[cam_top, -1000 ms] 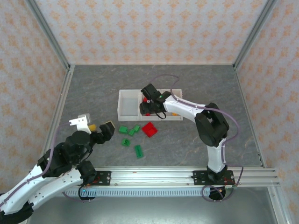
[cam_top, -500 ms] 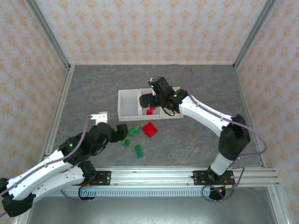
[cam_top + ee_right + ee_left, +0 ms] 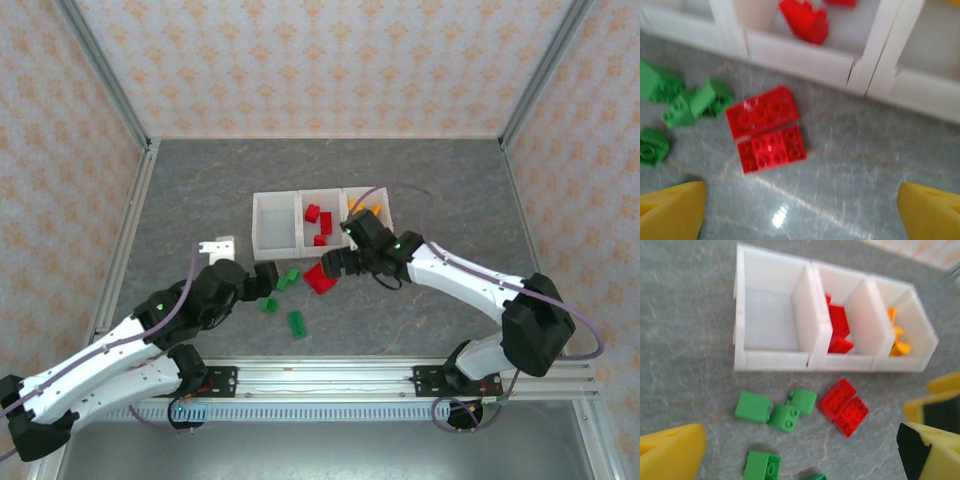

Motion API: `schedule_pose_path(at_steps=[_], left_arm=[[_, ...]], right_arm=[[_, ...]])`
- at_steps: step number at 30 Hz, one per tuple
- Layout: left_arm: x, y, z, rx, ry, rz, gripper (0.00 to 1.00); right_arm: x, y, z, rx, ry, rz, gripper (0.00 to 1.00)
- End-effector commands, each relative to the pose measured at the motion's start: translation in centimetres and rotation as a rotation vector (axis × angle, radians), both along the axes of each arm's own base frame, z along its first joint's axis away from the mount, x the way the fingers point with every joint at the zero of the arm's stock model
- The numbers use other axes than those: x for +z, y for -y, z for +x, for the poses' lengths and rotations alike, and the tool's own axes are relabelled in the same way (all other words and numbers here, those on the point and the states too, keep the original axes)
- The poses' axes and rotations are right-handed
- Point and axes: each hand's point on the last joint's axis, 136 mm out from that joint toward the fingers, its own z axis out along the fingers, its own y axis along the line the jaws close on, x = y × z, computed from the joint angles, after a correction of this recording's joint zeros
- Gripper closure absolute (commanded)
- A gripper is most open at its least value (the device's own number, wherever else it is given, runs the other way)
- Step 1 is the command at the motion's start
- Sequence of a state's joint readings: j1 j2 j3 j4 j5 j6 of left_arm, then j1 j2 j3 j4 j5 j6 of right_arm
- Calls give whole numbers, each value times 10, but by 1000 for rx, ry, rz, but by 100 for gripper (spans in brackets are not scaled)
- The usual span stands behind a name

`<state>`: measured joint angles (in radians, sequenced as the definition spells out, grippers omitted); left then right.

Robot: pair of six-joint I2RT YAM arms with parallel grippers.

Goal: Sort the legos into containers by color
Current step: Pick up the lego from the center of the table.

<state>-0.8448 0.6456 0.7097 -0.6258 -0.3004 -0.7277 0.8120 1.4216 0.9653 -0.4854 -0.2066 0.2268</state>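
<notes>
Right gripper point(image 3: 336, 262) low over the grey table point(image 3: 200, 190), just near of the row of three joined white containers point(image 3: 277, 250). Jaws spread wide, grasping nothing. Yellow fingertips point(image 3: 675, 210) at either lower corner of the right wrist view, well apart. Beyond them, two red legos point(image 3: 765, 129) flat on the table, one studs up, the other hollow side up, touching side by side, just near of the middle container's wall. More red bricks point(image 3: 318, 222) inside the middle container; orange bricks point(image 3: 368, 208) inside the right one. Left gripper point(image 3: 263, 283) higher over the table to the left of the red pair, released as well, nothing between its jaws. Green legos point(image 3: 784, 417) loose on the table by that gripper: three bunched together, touching, left of the red pair, others a little nearer.
</notes>
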Motion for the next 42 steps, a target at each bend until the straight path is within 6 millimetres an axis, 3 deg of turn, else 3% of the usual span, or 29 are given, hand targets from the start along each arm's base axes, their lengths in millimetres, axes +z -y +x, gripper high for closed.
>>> schedule_pose_path(at_steps=[1,8,12,19,29,42], left_arm=[[25,-24,-4,47,95,25,1],[52,-44,-13,73,199,-18,1],[63,-41,-16,17,270,-23,1],[56,-40,-16,1,302,-11,1],[51,-36,-14,-10,290,6,1],[46,-34,-11,-13,271,28,1]], right_arm=[[-13,-9,-14,56,-11,-55,0],[-36,-18,-8,116,3,-182,0],[-49,-27,-3,153,9,-233,0],[-65,-46,-1,221,17,-303,0],[-86,-48,12,244,14,-404,2],[-96,-52,9,283,-23,-422,21]])
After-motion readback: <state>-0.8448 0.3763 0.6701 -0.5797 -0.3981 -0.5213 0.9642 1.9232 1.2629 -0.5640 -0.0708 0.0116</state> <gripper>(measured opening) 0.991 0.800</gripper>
